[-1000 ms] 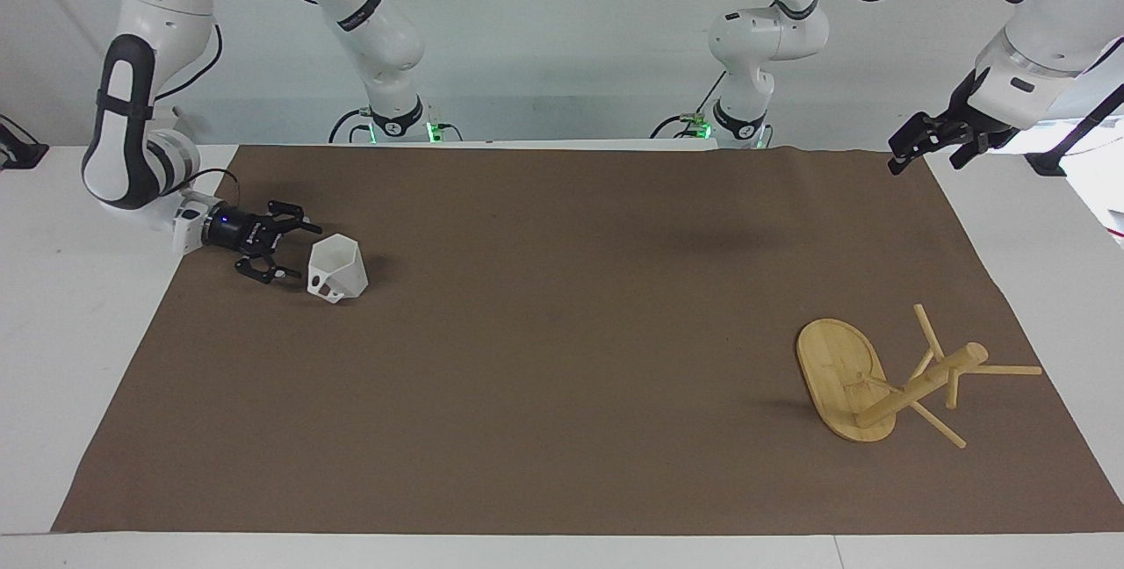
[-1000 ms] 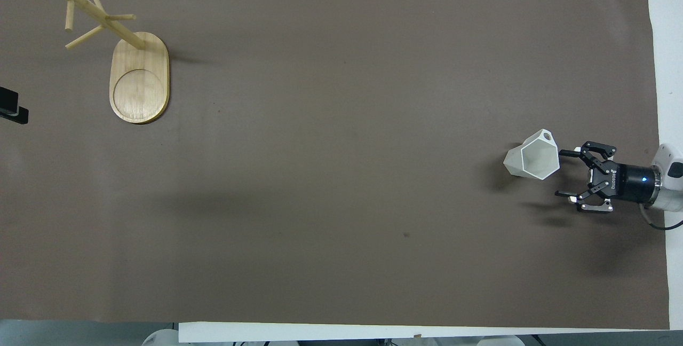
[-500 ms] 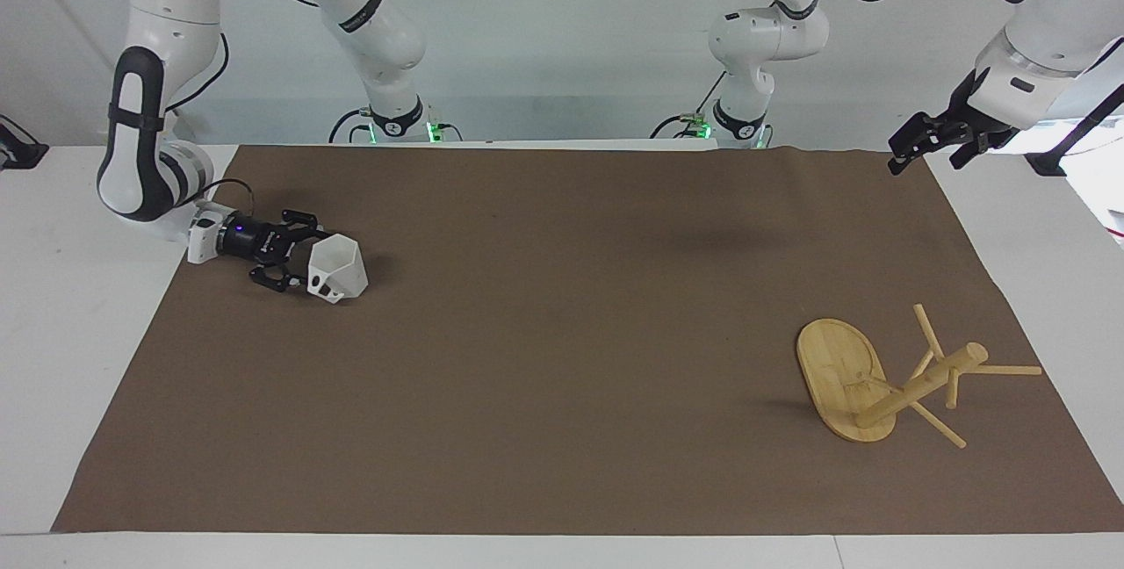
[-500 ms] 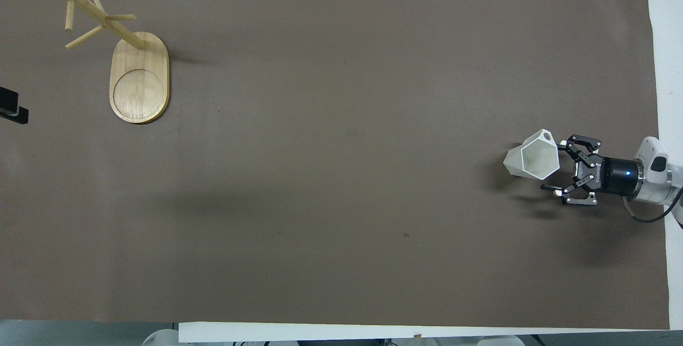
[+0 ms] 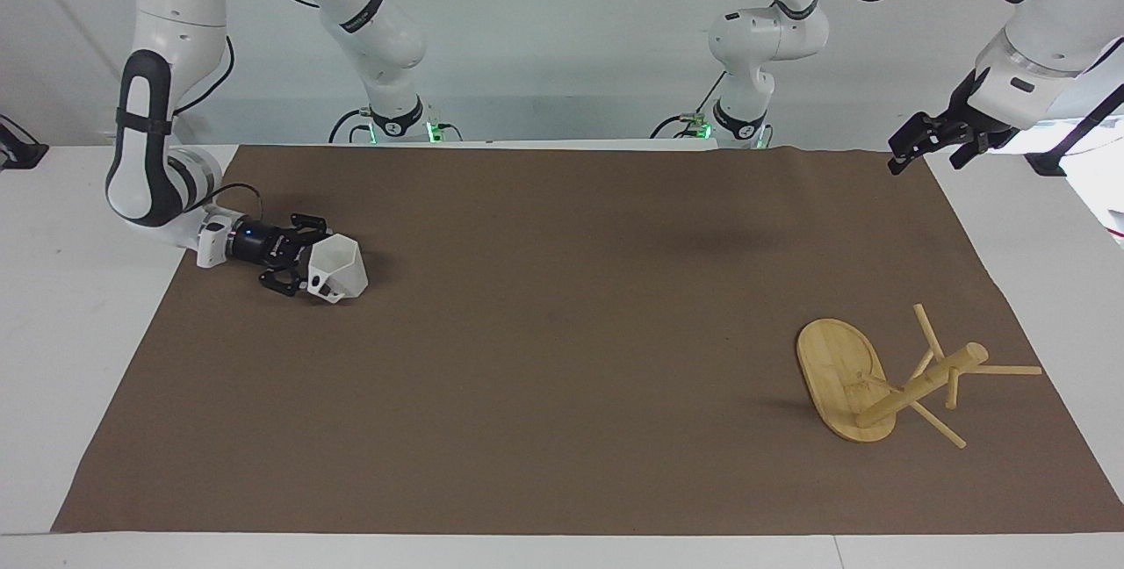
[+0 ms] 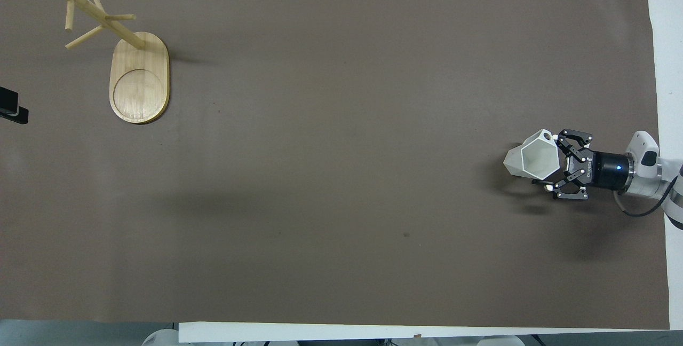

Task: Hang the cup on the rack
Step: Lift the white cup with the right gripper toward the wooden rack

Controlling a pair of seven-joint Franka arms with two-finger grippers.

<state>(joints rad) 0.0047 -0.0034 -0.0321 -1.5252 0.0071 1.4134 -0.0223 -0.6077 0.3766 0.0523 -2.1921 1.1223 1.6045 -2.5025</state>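
Overhead view shows the right gripper (image 6: 555, 162) lying low at the right arm's end of the bench (image 6: 341, 202), its fingers spread on either side of the cup's (image 6: 533, 158) rim edge without pinching it. The cup sits tilted on the brown mat. The rack (image 5: 887, 380) stands at the left arm's end. The left gripper (image 5: 909, 146) waits raised over the mat's corner; its fingers are open.

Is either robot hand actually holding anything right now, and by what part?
Nothing is held yet. The right gripper is open around the cup, straddling its rim edge. The left gripper waits empty.
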